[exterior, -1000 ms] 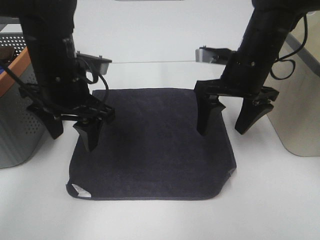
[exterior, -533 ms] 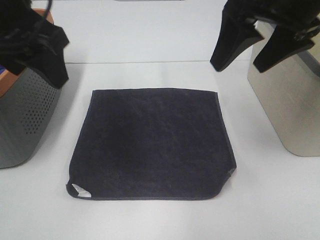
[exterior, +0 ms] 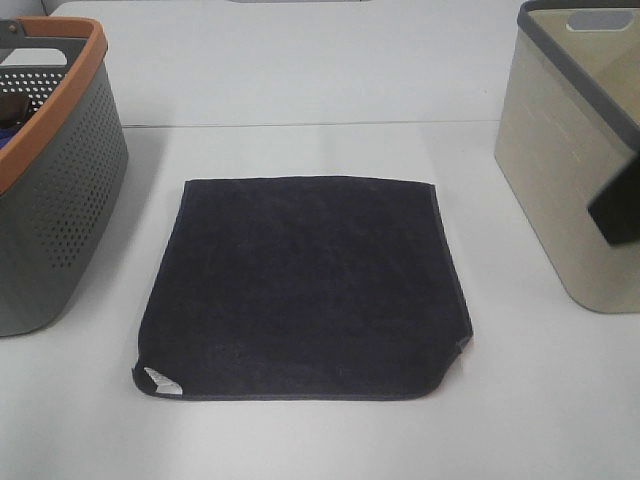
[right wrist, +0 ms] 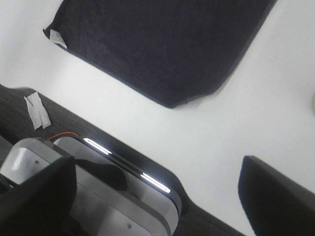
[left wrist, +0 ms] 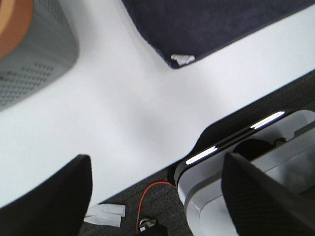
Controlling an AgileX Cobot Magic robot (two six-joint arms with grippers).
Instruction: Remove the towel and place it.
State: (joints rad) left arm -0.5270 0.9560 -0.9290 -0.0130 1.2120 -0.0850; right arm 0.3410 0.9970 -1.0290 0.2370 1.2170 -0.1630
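Observation:
The dark navy towel (exterior: 305, 285) lies flat and spread out on the white table (exterior: 300, 90), its small white tag (exterior: 160, 380) at the near left corner. Neither gripper touches it. In the exterior view the left gripper is out of sight and only a dark piece of the right arm (exterior: 622, 205) shows at the right edge. In the left wrist view the left gripper (left wrist: 156, 162) is open and empty, high above the table's front edge, with the towel (left wrist: 216, 24) and its tag (left wrist: 182, 59) beyond. The right gripper (right wrist: 157, 162) is likewise open and empty, high above the table's front edge.
A grey perforated basket with an orange rim (exterior: 50, 200) stands left of the towel. A beige bin with a grey rim (exterior: 575, 160) stands on the right. The robot's base (left wrist: 256, 162) and the dark floor lie below the table's front edge.
Both arms have risen from just above the towel and pulled back out of the exterior view. The towel has not moved.

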